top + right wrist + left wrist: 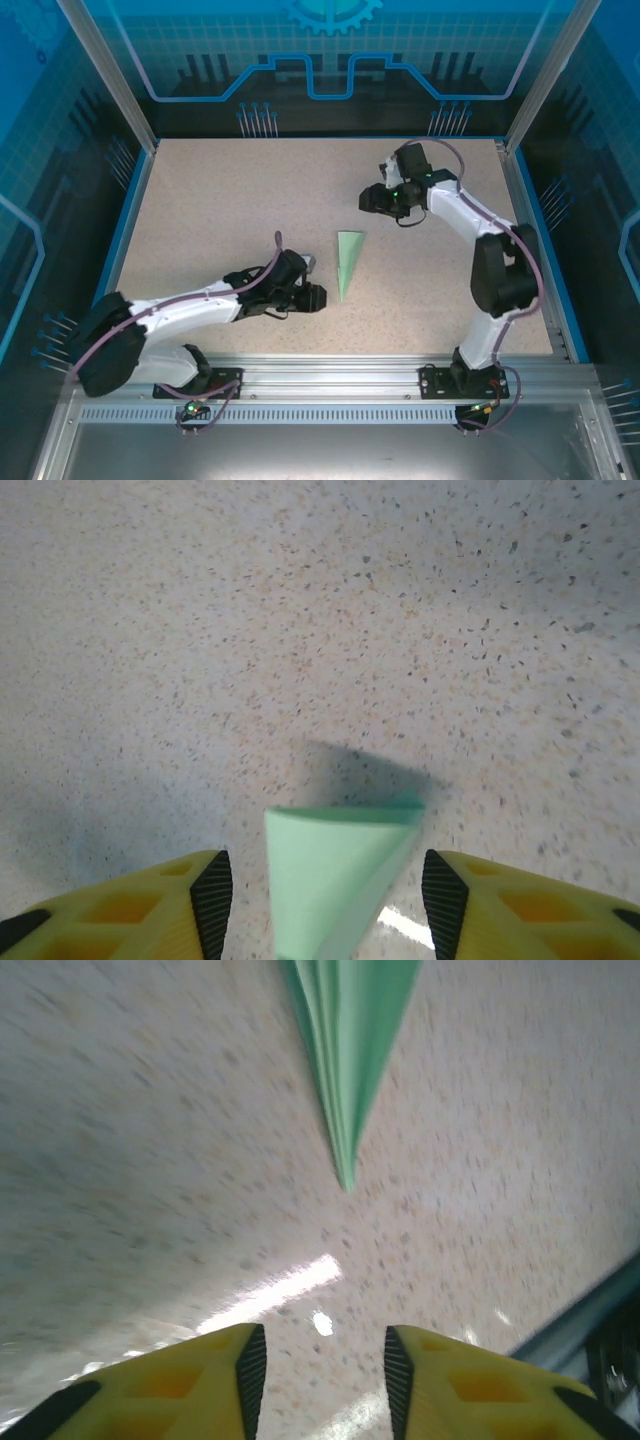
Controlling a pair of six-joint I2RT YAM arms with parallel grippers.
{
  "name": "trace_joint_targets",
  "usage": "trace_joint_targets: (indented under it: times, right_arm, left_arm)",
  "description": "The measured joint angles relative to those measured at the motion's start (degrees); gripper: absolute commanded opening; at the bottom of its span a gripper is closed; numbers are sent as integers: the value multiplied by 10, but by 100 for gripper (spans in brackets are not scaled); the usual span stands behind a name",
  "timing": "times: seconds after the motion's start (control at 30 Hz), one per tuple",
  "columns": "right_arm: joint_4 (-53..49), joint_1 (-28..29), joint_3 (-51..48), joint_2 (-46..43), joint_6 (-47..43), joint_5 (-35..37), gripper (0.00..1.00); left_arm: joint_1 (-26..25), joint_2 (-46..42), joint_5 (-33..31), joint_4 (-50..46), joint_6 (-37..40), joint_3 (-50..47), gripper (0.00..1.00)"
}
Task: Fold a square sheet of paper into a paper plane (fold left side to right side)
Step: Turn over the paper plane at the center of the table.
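Thin matt mint-green paper for the paper plane (348, 262), smooth, with crisp creases. Speckled beige tabletop (220, 210), stone-like, mostly matt with a faint sheen under the light. Moulded yellow plastic on the left gripper (318, 1360) and right gripper (322, 880), with black ribbed pads. Glossy white shells on the left arm (190, 312) and right arm (470, 215); brushed aluminium rail (330, 372) along the near edge

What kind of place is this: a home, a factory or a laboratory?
Probably a laboratory robot cell: the left arm and right arm are bolted to an aluminium rail, and blue printed panels wall in the speckled table.
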Motion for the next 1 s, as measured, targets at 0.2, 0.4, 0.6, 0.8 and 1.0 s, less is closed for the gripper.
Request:
trace_joint_targets:
  times: [0.2,0.4,0.6,0.8,1.0]
  right_arm:
    - [-13,94,-74,-38,37,43,58]
    - [-20,134,-100,16,76,81,44]
    - [-23,134,-110,27,90,109,15]
    - [-12,135,-113,7,81,83,0]
    - [31,134,-126,-68,66,-7,0]
  left_arm:
    - [0,-39,-163,-67,-4,38,57]
    - [0,-32,-224,-95,-7,63,59]
    - [0,-32,-242,-109,-11,63,60]
    - [0,-32,-252,-122,-12,63,60]
    - [0,-44,-266,-143,-14,63,61]
